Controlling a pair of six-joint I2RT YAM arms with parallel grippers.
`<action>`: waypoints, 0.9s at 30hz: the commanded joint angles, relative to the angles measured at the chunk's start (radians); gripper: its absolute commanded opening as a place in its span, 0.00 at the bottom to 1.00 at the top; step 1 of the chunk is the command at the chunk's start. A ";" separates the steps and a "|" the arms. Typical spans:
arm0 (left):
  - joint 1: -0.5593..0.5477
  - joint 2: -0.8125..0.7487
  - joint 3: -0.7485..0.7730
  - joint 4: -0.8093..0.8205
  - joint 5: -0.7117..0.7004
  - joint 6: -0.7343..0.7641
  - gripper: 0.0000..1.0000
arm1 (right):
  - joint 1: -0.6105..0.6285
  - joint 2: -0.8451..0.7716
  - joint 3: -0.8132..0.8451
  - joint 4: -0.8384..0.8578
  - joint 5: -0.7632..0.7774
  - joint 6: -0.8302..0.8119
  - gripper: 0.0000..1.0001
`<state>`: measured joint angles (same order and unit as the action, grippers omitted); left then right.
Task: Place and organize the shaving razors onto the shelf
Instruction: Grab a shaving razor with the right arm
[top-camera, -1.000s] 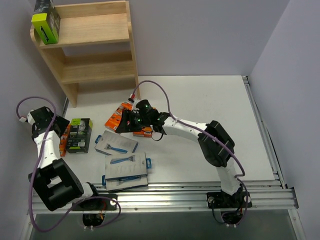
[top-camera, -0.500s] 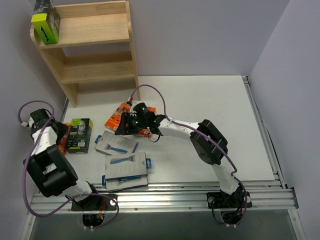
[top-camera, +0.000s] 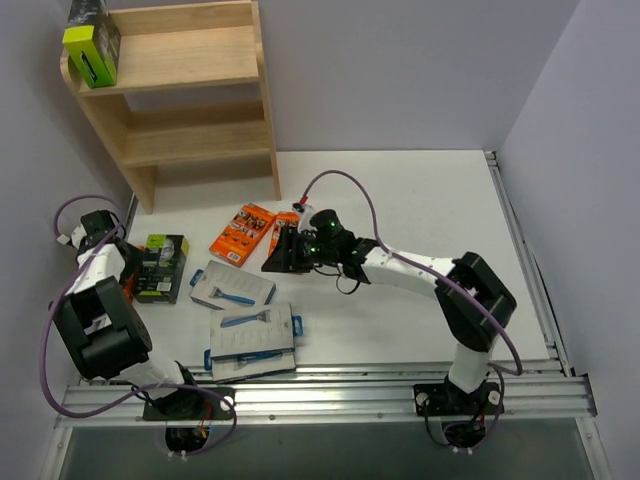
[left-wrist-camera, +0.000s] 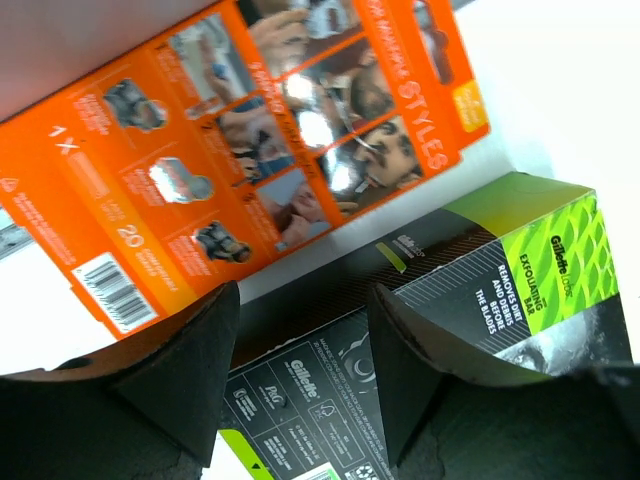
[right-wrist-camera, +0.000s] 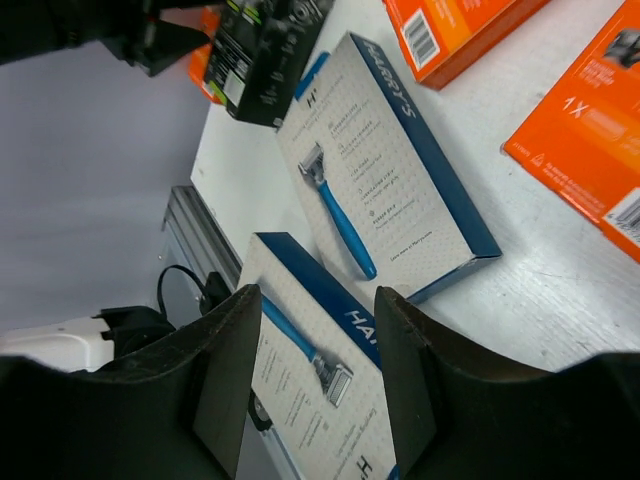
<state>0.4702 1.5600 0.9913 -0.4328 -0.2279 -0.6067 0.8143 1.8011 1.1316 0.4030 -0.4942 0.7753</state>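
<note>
- Shelf (top-camera: 190, 60): stands at the far left corner of the table (top-camera: 420, 200). One black-and-lime box (top-camera: 90, 42) sits upright at the left end of its top tier.
- Left gripper (left-wrist-camera: 300, 300): the jaws are apart with nothing clamped between them. It hangs over the seam between an edge orange pack (left-wrist-camera: 250, 150) and the table black box (left-wrist-camera: 450, 300).
- These two packs lie side by side at the table's left edge, with a thin strip of table showing between them.
- Right gripper (right-wrist-camera: 318, 295): the jaws are apart and hold nothing. It is low over mid-table, looking toward the grey cards.
- Grey cards: the nearer-shelf card (top-camera: 232, 287) lies flat just right of the table black box. The front card (top-camera: 253, 340) lies nearer the arm bases.
- Orange packs: a centre orange pack (top-camera: 243, 233) lies flat in front of the shelf. A second orange pack (top-camera: 289, 222) lies just beside the right gripper and is partly hidden by it.
</note>
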 joint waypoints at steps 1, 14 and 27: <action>-0.079 0.051 0.010 -0.049 -0.042 0.007 0.63 | -0.033 -0.130 -0.064 0.069 -0.003 -0.004 0.45; -0.409 0.121 0.049 -0.126 -0.059 0.038 0.62 | -0.135 -0.318 -0.253 0.086 0.023 -0.010 0.46; -0.745 0.137 0.063 -0.132 0.045 0.053 0.61 | -0.156 -0.283 -0.242 0.074 0.025 -0.024 0.46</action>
<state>-0.2462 1.6527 1.0809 -0.4171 -0.3157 -0.5785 0.6662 1.5261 0.8608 0.4538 -0.4774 0.7731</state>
